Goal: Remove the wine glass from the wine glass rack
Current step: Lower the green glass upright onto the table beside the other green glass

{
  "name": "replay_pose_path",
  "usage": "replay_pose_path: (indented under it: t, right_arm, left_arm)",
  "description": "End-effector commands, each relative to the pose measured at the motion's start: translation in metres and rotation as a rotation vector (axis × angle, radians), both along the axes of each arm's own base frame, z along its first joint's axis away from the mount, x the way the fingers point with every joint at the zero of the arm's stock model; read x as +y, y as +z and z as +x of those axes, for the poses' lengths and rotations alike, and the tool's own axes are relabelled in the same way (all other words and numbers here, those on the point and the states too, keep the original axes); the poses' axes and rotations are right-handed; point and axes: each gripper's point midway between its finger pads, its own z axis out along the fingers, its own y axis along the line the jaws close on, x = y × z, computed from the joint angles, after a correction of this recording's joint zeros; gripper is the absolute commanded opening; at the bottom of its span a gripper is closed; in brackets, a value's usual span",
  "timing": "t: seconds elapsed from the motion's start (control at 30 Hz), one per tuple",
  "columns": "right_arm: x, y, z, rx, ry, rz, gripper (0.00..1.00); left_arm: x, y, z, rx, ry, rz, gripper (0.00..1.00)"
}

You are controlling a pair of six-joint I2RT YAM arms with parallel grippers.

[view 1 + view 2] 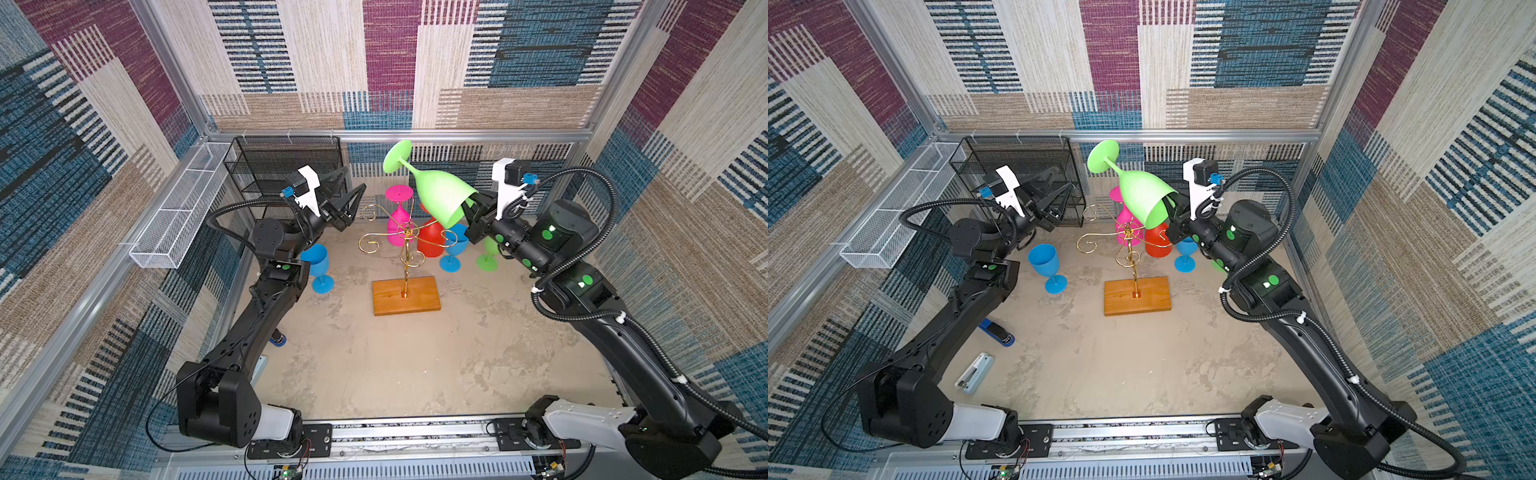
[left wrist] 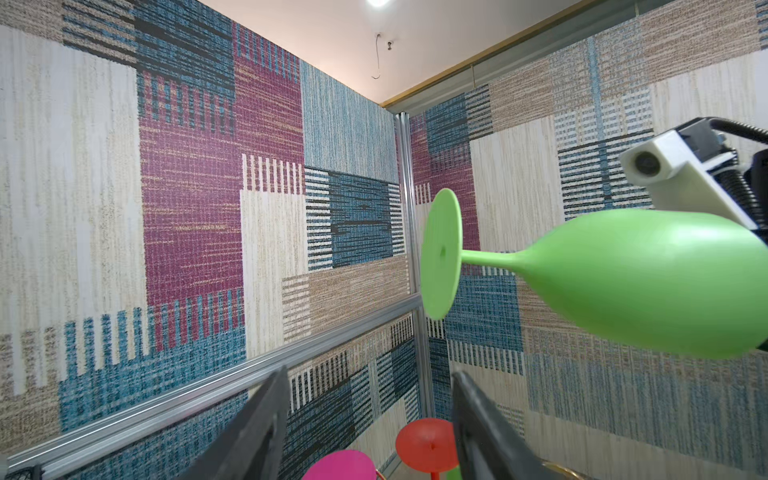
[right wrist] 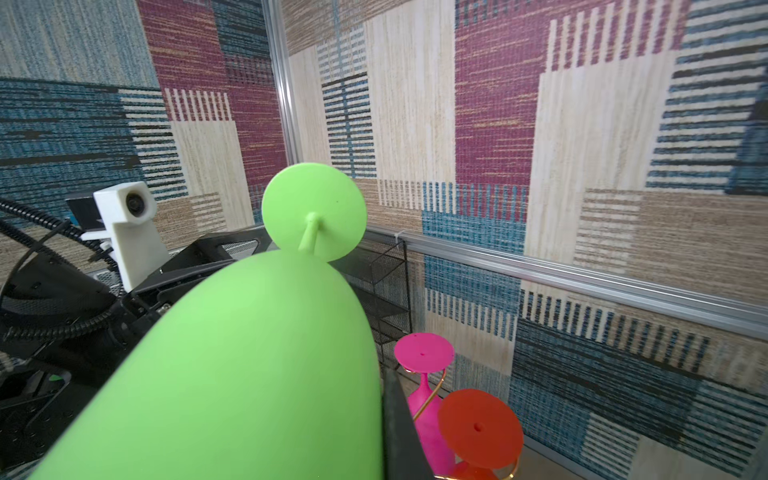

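Observation:
The gold wire wine glass rack stands on its wooden base mid-table. A lime green wine glass hangs in the air above and behind the rack, tilted with its foot up and to the left. My right gripper is shut on its rim; one finger lies against the bowl. My left gripper is open and empty, left of the glass. A pink glass and a red glass hang upside down on the rack.
Blue glasses and a green one stand on the table. A black mesh shelf unit and a white wire basket sit at the back left. Two staplers lie under the left arm.

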Motion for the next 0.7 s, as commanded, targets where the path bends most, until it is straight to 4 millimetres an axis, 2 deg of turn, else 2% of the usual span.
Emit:
replay_pose_path:
  t: [0.0,0.03,0.2,0.3,0.43,0.57,0.67]
  right_arm:
    - [-0.047,-0.014,0.0,0.104,-0.216,-0.007,0.0]
    - [-0.06,-0.018,-0.005,0.131,-0.265,-0.007,0.0]
    - [-0.121,-0.035,-0.053,0.238,-0.432,0.039,0.0]
    - [-0.139,-0.054,-0.072,0.327,-0.47,0.054,0.0]
    - [-0.143,-0.099,-0.081,0.497,-0.491,0.009,0.0]
    - [-0.136,-0.158,-0.077,0.678,-0.513,-0.091,0.0]
    - [-0.131,-0.187,-0.076,0.766,-0.505,-0.156,0.0]
  left_arm:
    - [0.015,0.018,-0.002,-0.093,0.08,-0.041,0.64]
    - [0.018,0.02,-0.002,-0.098,0.092,-0.047,0.64]
    - [0.037,0.025,0.016,-0.038,0.164,-0.132,0.67]
    - [0.04,0.025,0.021,-0.03,0.184,-0.133,0.67]
    - [0.044,0.023,0.023,-0.022,0.193,-0.133,0.67]
    - [0.045,0.02,0.022,-0.005,0.199,-0.102,0.67]
    - [0.041,0.017,0.017,-0.005,0.186,-0.058,0.67]
